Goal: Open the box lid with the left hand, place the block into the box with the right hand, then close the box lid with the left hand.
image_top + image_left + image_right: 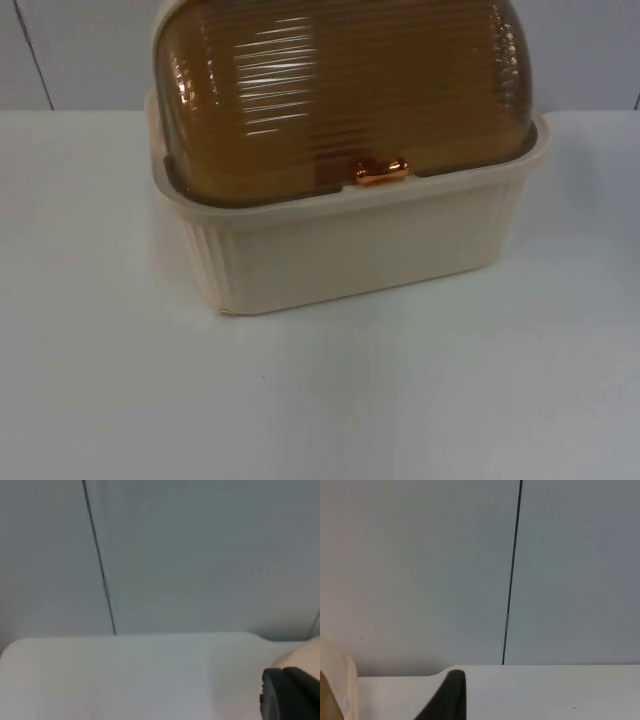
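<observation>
A cream ribbed box (350, 250) stands at the back middle of the white table in the top view. Its amber see-through domed lid (340, 90) is down over the box, with a copper handle (380, 172) at its front edge. In the left wrist view one black fingertip (290, 695) of my left gripper hangs over the table, with a corner of the cream box (305, 655) beside it. In the right wrist view one black fingertip (447, 697) of my right gripper shows, with the box's cream rim (342, 680) close by. My right arm waits while my left arm moves, both facing the wall.
The white table top (320, 400) stretches bare in front of the box and to both sides. The grey partition wall (80, 50) with dark seams rises right behind the box.
</observation>
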Tool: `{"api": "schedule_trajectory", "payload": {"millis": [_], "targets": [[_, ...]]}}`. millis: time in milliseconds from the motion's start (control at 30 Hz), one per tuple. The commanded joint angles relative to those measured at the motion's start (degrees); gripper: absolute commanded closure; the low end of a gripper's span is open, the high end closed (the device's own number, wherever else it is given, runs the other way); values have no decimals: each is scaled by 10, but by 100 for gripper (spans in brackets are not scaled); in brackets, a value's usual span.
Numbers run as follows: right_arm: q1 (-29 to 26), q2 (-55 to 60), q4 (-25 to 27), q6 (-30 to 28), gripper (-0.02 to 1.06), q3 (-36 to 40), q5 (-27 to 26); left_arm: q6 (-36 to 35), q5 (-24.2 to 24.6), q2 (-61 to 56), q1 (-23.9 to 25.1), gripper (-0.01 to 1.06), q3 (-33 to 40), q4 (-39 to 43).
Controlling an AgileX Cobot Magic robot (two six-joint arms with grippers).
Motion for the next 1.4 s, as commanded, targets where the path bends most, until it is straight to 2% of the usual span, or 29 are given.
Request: {"api": "schedule_trajectory", "payload": {"millis": [0, 100, 133, 167, 200, 233, 300, 400, 500, 600, 767, 833, 867, 900, 933, 1000, 1033, 1100, 1367], "targets": [[-2, -4, -2, 0, 0, 0, -9, -3, 25, 12, -6, 105, -29, -7], [-2, -4, -2, 0, 0, 0, -5, 8, 38, 15, -7, 105, -32, -70], [-2, -4, -2, 0, 0, 0, -1, 50, 34, 15, -17, 105, -30, -85], [-2, -4, -2, 0, 0, 0, -1, 50, 34, 15, -17, 105, -30, -85], [-2, -4, -2, 0, 0, 0, 1, 107, 29, 15, -30, 105, -29, -99], [-2, -4, -2, 0, 0, 0, 1, 135, 24, 15, -42, 105, -28, -114], [2, -4, -2, 0, 0, 0, 1, 142, 2, 15, -58, 105, -23, -142], [13, -4, -3, -2, 0, 0, 6, 155, -8, 15, -68, 105, -22, -133], [26, -4, -3, -2, 0, 0, 6, 148, -13, 15, -68, 105, -22, -134], [39, -4, -8, -2, 0, 0, 6, 92, -9, 15, -64, 105, -22, -135], [44, -4, -17, -2, 0, 0, 6, 75, -6, 20, -64, 103, -22, -132], [44, -4, -17, -2, 0, 0, 6, 55, -3, 22, -64, 90, -22, -132], [44, -4, -17, -2, 0, 0, 6, 55, -3, 22, -64, 90, -22, -132], [44, -4, -17, -2, 0, 0, 6, 49, 0, 22, -64, 81, -22, -132], [44, -4, -17, -2, 0, 0, 6, 49, 3, 22, -64, 66, -22, -132], [44, -4, -17, -2, 0, 0, 6, 49, 12, 22, -64, 27, -22, -124], [44, -4, -17, -2, 0, 0, 6, 49, 18, 22, -64, 5, -22, -118], [44, -4, -17, -2, 0, 0, 6, 49, 20, 22, -64, 0, -22, -117], [44, -8, -17, 5, 0, 0, 7, 51, 17, 11, -64, 0, -22, -102]]}}
